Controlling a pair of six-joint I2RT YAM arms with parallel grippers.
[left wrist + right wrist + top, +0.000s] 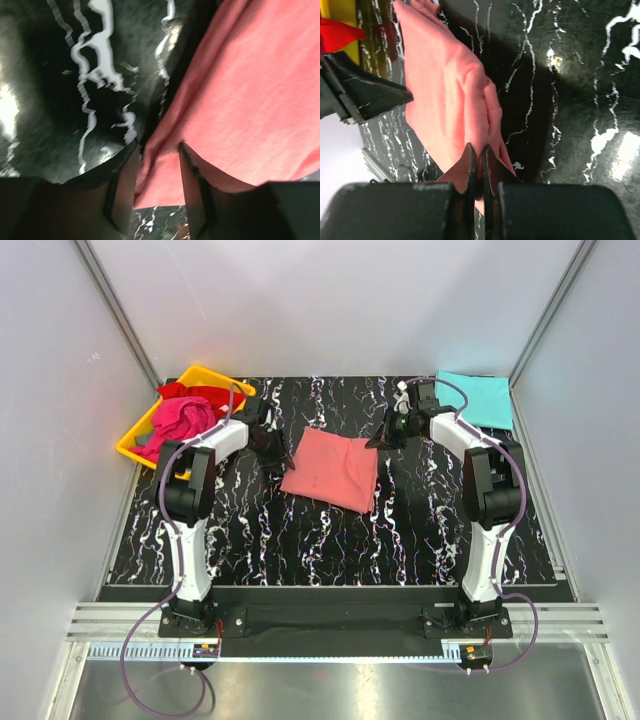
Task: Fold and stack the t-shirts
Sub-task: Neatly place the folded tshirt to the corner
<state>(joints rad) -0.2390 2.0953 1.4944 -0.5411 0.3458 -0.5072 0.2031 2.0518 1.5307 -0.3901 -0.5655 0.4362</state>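
Salmon-pink shirt (450, 90) corner lost between pinched jaws of right gripper (479, 150); left gripper (157, 147) hold on blurred hem between its jaws unclear.

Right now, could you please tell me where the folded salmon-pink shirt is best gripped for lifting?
At its two far corners, left gripper from the left, right gripper from the right: the salmon-pink shirt lies as a flat folded rectangle, so pinching all layers there should keep it folded.
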